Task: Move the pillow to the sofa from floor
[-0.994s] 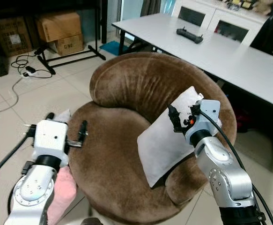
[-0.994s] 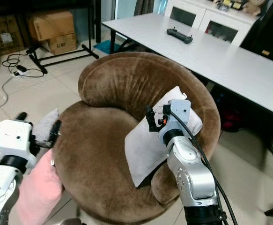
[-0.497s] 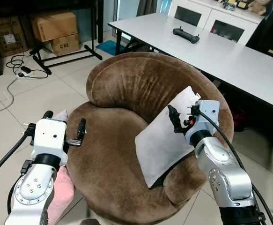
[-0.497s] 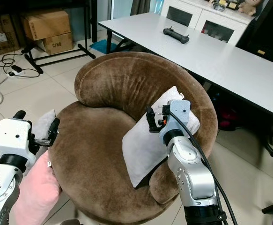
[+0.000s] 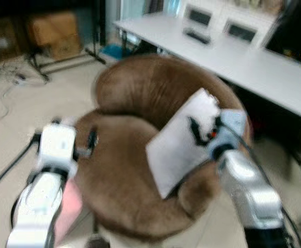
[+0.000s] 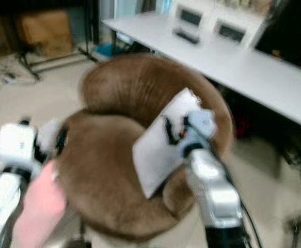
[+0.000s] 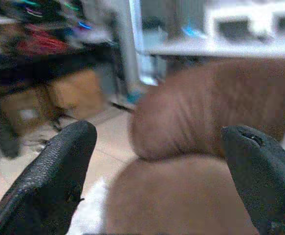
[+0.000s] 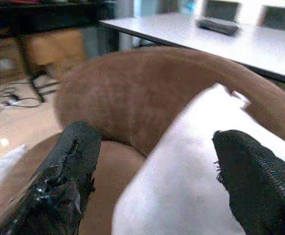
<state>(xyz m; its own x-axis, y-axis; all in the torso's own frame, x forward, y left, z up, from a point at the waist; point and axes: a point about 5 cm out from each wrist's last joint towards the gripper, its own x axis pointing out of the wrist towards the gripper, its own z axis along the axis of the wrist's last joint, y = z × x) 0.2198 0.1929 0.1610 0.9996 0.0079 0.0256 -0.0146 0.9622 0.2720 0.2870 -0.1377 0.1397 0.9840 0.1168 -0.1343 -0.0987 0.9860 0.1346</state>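
A white pillow (image 5: 178, 144) leans tilted against the right side of the round brown sofa chair (image 5: 140, 98). My right gripper (image 5: 196, 132) hovers over the pillow's upper part with its fingers (image 8: 74, 166) spread open and nothing between them. At the chair's left edge, my left gripper (image 5: 73, 135) is also open and empty, its fingers (image 7: 49, 181) framing the brown backrest (image 7: 201, 117). A pink cushion (image 6: 36, 206) sits low beside the left arm. The head views are blurred.
A long white table (image 5: 233, 51) with a dark controller stands behind the chair to the right. Cardboard boxes (image 5: 54, 31), a black stand and cables lie on the tiled floor at the back left.
The whole picture has shifted and blurred, so the camera is moving. Both grippers stay open in about the same places relative to the chair and pillow.
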